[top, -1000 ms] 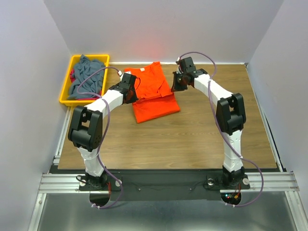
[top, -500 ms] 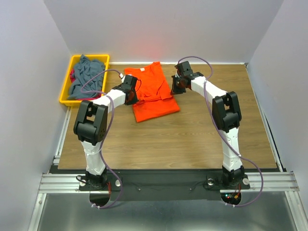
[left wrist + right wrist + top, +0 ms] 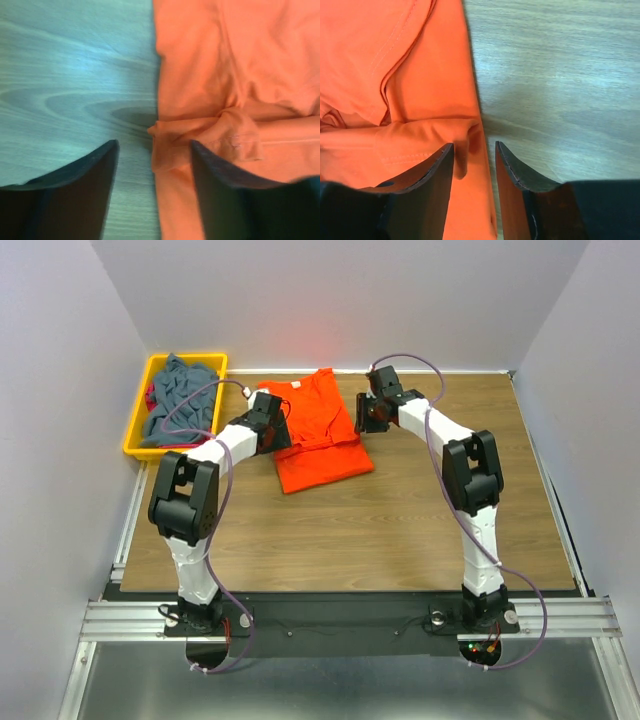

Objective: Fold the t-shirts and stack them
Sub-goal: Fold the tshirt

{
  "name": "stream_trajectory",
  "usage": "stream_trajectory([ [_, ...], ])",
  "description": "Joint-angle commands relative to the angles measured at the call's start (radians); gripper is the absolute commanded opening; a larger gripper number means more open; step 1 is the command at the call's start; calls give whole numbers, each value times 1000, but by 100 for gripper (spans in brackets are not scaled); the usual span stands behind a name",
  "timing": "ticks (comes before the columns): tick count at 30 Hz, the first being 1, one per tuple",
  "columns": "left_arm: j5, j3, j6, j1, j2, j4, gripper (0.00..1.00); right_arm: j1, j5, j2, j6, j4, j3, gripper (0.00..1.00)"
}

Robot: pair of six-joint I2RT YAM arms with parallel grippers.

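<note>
The orange t-shirt (image 3: 322,455) lies partly folded on the wooden table (image 3: 400,525), its lower part doubled up over the body. My left gripper (image 3: 277,430) is at the shirt's left edge and my right gripper (image 3: 364,416) at its right edge. In the left wrist view the left gripper (image 3: 153,146) is open, with the orange t-shirt's (image 3: 200,75) folded edge lying loose between the fingers. In the right wrist view the right gripper (image 3: 475,147) is open over the orange t-shirt's (image 3: 420,75) right edge, not pinching it. A grey-blue t-shirt (image 3: 182,392) is heaped in the bin, with a bit of red cloth (image 3: 150,398) beside it.
A yellow bin (image 3: 137,447) stands at the back left corner of the table, just left of my left arm. White walls close in the back and both sides. A metal rail (image 3: 330,618) carries the arm bases at the near edge.
Both grippers have gone from shut to open and let go of the orange t-shirt's folded edge, which now rests on the shirt. Both arms shifted slightly.
</note>
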Motion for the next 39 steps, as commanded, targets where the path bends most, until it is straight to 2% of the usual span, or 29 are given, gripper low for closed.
stream_trajectory([
  [1,-55,7,12,3,-178,15,80,37,14,-113,-44,51,-24,45],
  [3,-58,-16,19,-3,-244,17,92,73,48,-153,-56,57,-70,45],
  [9,-61,-151,20,-31,-413,14,93,165,197,-263,-61,137,-219,46],
  [11,-58,-216,20,-46,-466,12,93,205,191,-277,-67,183,-266,47],
  [16,-85,-352,35,-49,-571,26,93,228,160,-225,-43,191,-268,47],
  [23,-160,-484,65,-49,-683,86,93,230,146,-119,-20,202,-193,43],
  [30,-157,-494,65,-49,-672,107,92,230,188,-32,-24,202,-110,34],
  [39,-156,-504,72,-49,-669,113,89,222,293,72,-73,200,45,33],
])
